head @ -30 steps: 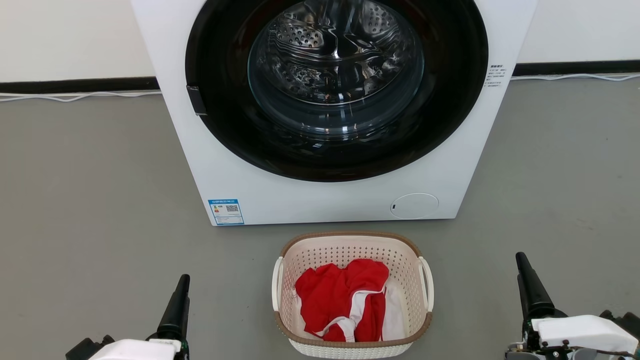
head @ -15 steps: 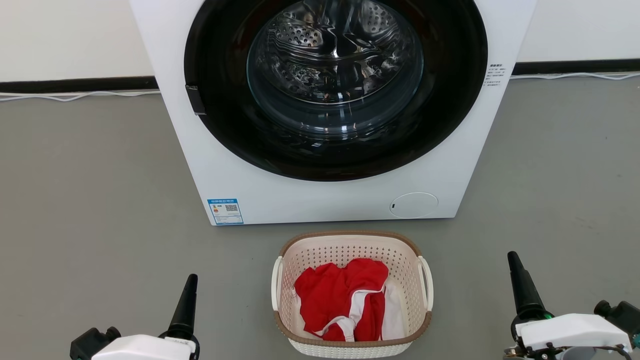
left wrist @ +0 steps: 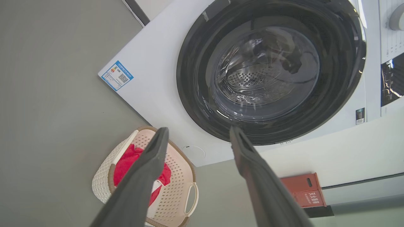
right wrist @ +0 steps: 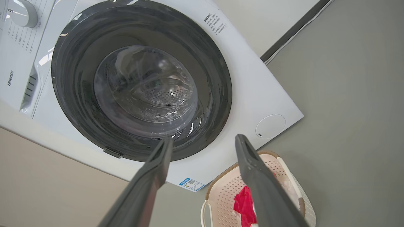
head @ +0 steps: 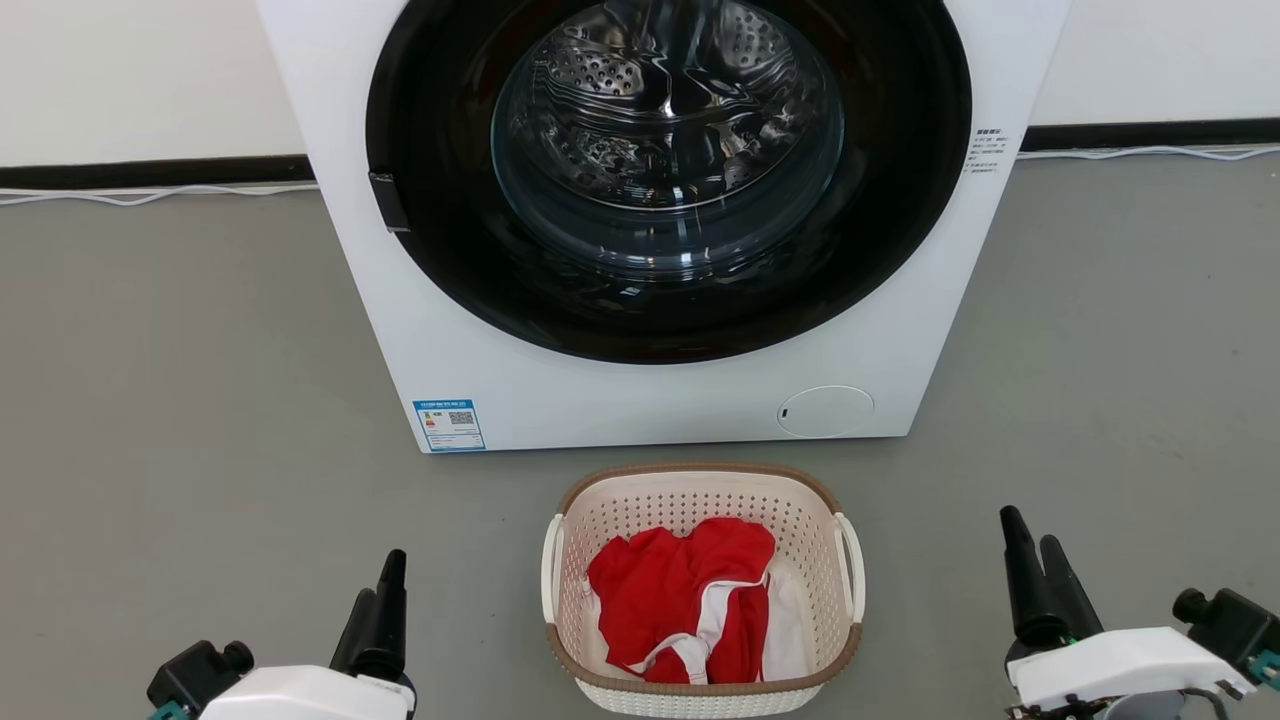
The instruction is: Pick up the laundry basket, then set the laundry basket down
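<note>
While the washing machine (head: 600, 400) stands far, the laundry basket (head: 700, 468) sits on the floor just near of it, between my arms. My left gripper (head: 381, 575) and right gripper (head: 1029, 527) gape empty; I'd bring them inward evenly onto the side handles (head: 549, 570).

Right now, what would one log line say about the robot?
stage: before pickup | cream-white perforated plastic laundry basket: on grey floor, red cloth inside | left gripper: open, empty | right gripper: open, empty
</note>
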You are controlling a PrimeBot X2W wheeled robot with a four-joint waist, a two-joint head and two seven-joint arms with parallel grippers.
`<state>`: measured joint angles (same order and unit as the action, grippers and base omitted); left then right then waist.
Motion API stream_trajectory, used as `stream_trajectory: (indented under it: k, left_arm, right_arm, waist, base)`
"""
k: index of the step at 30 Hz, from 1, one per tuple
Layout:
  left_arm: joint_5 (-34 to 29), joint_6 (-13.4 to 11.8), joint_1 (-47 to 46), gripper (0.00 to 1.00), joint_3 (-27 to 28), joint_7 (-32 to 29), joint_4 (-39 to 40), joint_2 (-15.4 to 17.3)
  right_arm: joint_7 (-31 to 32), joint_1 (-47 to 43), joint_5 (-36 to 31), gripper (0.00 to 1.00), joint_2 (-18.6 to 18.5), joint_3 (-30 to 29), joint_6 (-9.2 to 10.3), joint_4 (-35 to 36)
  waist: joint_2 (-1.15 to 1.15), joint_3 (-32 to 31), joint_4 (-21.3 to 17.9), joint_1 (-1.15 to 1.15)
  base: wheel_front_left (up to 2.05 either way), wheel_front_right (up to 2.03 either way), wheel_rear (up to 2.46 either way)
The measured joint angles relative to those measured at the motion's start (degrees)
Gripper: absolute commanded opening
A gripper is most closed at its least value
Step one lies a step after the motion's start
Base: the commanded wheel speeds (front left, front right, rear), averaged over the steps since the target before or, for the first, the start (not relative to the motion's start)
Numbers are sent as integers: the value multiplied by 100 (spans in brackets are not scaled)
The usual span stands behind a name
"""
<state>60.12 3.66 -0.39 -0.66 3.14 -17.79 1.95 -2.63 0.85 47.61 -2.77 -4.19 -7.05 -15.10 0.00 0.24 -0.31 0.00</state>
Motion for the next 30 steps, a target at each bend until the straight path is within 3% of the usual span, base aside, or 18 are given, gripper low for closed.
stream_trajectory:
  k: [30]
  left_arm:
    - [-2499,-272,5,100,-241,503,10,15]
  right_arm:
    - [-527,-2,-2291,100,-81,214,-1,-132]
  waist:
    - [0,1,-11,0]
  base:
    - [0,0,0]
